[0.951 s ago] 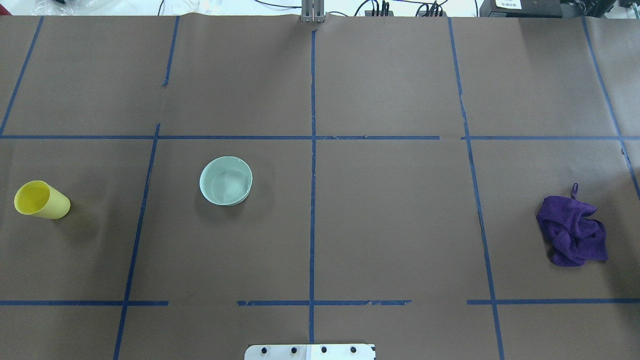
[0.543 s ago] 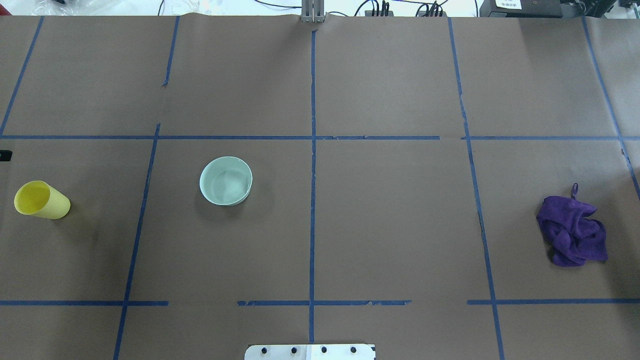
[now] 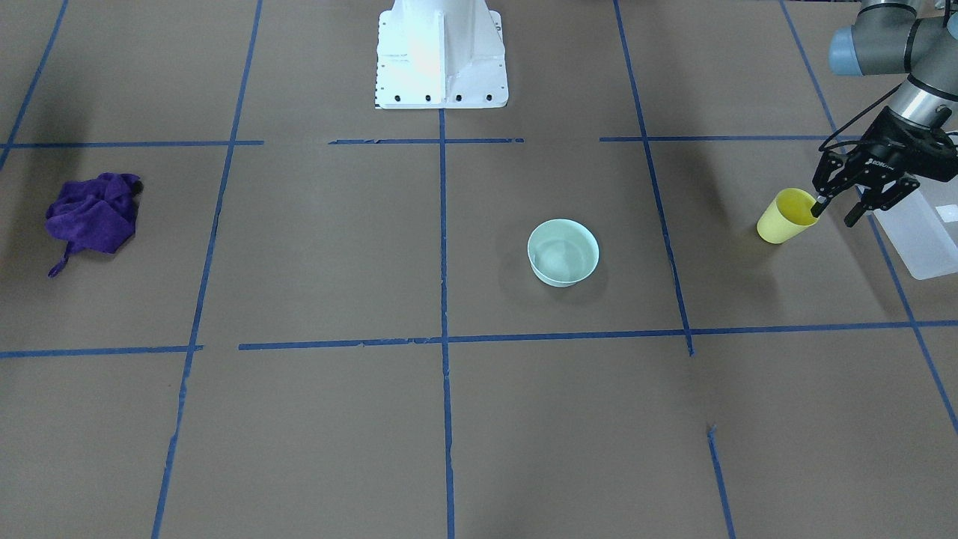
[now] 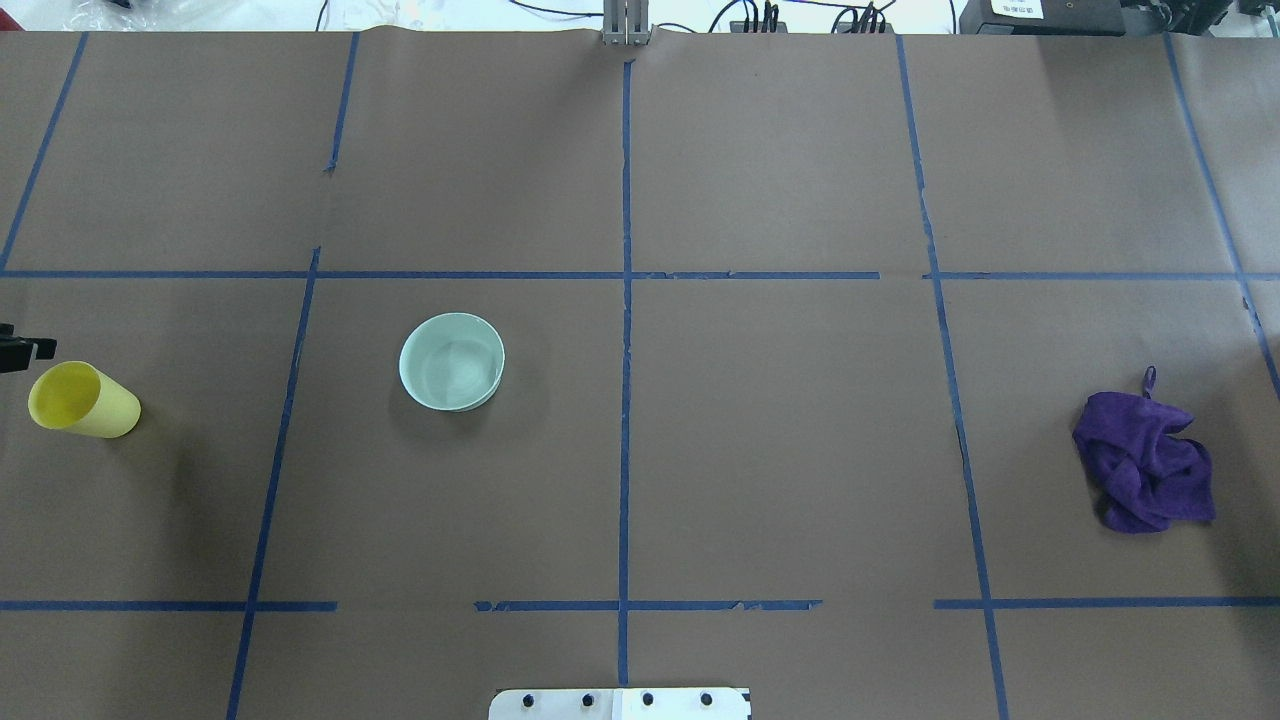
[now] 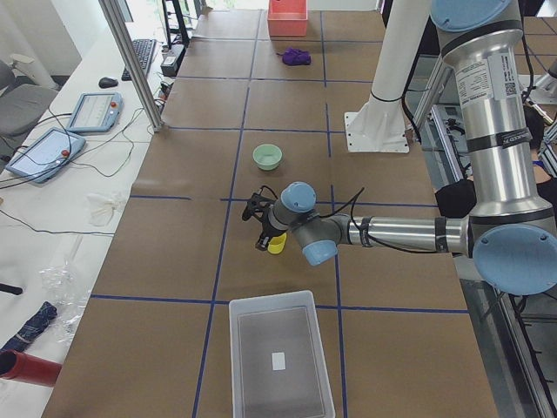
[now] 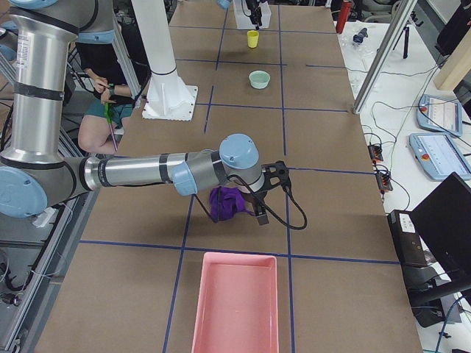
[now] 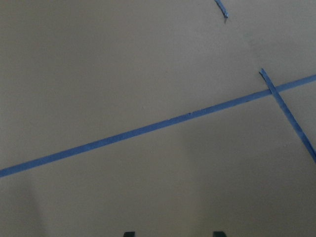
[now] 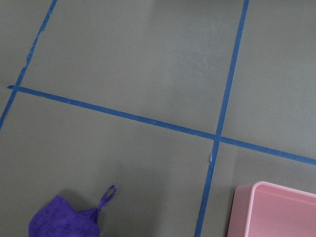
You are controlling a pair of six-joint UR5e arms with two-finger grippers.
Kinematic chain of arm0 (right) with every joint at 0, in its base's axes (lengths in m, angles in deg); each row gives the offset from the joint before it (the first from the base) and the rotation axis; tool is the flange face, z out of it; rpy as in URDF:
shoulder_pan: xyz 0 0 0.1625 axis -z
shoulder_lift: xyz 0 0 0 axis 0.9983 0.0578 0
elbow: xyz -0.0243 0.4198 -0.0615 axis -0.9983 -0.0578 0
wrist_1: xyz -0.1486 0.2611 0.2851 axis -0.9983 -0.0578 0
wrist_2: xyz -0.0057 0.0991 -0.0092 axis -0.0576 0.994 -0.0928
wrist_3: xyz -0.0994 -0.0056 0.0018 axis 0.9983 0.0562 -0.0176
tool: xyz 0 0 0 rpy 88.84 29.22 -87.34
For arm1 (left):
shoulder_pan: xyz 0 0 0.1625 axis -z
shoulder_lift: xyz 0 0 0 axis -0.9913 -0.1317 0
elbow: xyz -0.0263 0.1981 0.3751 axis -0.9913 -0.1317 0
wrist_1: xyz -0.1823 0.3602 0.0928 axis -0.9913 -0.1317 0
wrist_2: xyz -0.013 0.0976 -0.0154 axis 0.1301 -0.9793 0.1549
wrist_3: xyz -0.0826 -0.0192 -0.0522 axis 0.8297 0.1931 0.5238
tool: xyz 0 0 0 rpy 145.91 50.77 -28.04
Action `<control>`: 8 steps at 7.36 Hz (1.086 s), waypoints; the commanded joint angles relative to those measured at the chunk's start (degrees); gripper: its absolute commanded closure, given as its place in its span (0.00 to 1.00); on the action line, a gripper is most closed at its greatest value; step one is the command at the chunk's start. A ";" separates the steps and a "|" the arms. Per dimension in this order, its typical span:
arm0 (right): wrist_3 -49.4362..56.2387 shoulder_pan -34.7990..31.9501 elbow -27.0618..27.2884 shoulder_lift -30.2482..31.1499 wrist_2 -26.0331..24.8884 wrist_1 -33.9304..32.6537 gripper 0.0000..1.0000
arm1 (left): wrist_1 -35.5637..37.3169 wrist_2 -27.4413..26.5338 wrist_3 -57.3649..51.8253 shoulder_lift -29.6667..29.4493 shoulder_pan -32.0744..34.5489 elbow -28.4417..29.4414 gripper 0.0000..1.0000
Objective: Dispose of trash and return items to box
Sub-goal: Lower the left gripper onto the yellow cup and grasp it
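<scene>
Left gripper [image 3: 834, 215] hangs with jaws about half open, holding nothing, one fingertip at the rim of the cup [image 3: 778, 218]. That cup stands on the surface [image 3: 561, 434] just beside the box [image 3: 930, 238]. The bowl [image 3: 563, 252] sits well apart from both, nearer the middle. Right gripper [image 6: 263, 209] hovers over the rag [image 6: 224, 206]; it is wide open.

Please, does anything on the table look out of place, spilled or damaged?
Nothing is spilled or broken: the cup and the bowl stand upright. Only the purple rag lies crumpled in a heap, and the blue tape has gaps and torn ends.
</scene>
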 commanded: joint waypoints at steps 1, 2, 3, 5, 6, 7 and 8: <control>0.08 0.00 -0.04 0.48 -0.16 0.08 0.00 | -0.12 -0.21 0.10 1.18 -1.94 0.21 0.39; -0.01 0.00 0.05 0.48 -0.16 0.08 0.00 | -0.12 -0.56 0.10 1.18 -2.47 0.39 0.46; 0.08 0.00 -0.04 0.48 -0.16 0.08 0.00 | -0.12 -2.21 0.19 1.18 -3.61 0.48 0.71; 0.08 0.00 0.05 0.74 -0.16 0.08 0.00 | -0.12 -3.53 -0.51 0.83 -5.11 0.39 1.00; 0.08 0.00 0.05 0.74 -0.16 0.08 0.00 | -0.03 -3.63 -1.91 0.57 -5.11 0.22 1.00; 0.08 0.00 0.05 0.74 -0.16 0.08 0.00 | 0.23 -2.50 -4.27 0.22 -4.68 -0.13 1.00; 0.08 0.00 0.05 0.74 -0.16 0.08 0.00 | 0.49 2.55 -9.60 0.48 -4.24 -0.75 1.00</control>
